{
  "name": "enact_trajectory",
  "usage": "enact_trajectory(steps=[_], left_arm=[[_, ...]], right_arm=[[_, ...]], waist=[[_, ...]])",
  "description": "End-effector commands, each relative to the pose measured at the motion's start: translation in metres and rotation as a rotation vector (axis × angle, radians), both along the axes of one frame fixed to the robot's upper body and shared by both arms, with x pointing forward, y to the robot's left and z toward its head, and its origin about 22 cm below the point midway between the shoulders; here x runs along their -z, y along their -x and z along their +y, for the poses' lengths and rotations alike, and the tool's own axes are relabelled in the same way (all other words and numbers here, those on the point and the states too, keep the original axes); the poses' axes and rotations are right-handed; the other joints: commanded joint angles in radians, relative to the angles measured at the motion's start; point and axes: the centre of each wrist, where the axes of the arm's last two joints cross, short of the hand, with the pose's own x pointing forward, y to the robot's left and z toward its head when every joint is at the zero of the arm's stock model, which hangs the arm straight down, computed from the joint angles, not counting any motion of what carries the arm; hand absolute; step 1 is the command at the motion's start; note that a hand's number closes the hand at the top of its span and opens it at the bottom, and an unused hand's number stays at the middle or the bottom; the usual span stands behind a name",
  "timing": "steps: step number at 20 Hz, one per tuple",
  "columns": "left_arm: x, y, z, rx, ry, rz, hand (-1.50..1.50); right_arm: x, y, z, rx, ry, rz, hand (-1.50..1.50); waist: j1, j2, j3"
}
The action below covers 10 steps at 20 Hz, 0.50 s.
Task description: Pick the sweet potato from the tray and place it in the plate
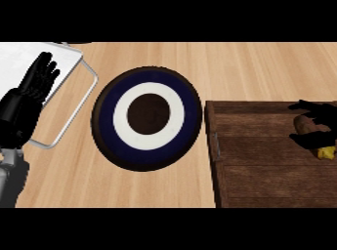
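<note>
A brown wooden tray lies on the counter at the right. On its right part lies the sweet potato, brownish with a yellow end showing. My right hand is over it with fingers open on either side of it, hiding most of it. Left of the tray sits the round plate, dark blue with a white ring and a dark brown centre; nothing lies on it. My left hand rests open at the left edge, fingers up.
A white board with a metal handle lies at the far left, under my left hand. Bare wooden counter stretches behind the plate and tray.
</note>
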Motion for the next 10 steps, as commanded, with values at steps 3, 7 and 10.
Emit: enact_trajectory(steps=[3, 7, 10], left_arm=[[0.006, 0.005, 0.002, -0.014, 0.004, 0.017, 0.0], [0.012, 0.009, 0.027, -0.079, -0.023, 0.033, 0.0], [-0.001, 0.006, 0.007, -0.058, 0.0, 0.018, 0.0]], right_arm=[[0.042, 0.044, 0.024, 0.076, 0.136, -0.133, 1.5], [0.08, 0.1, 0.022, 0.149, 0.33, -0.196, 1.5], [0.083, 0.126, 0.034, 0.176, 0.415, -0.32, 1.5]], waist=[[-0.02, 0.003, 0.014], [-0.068, -0.006, 0.012], [-0.063, -0.006, 0.013]])
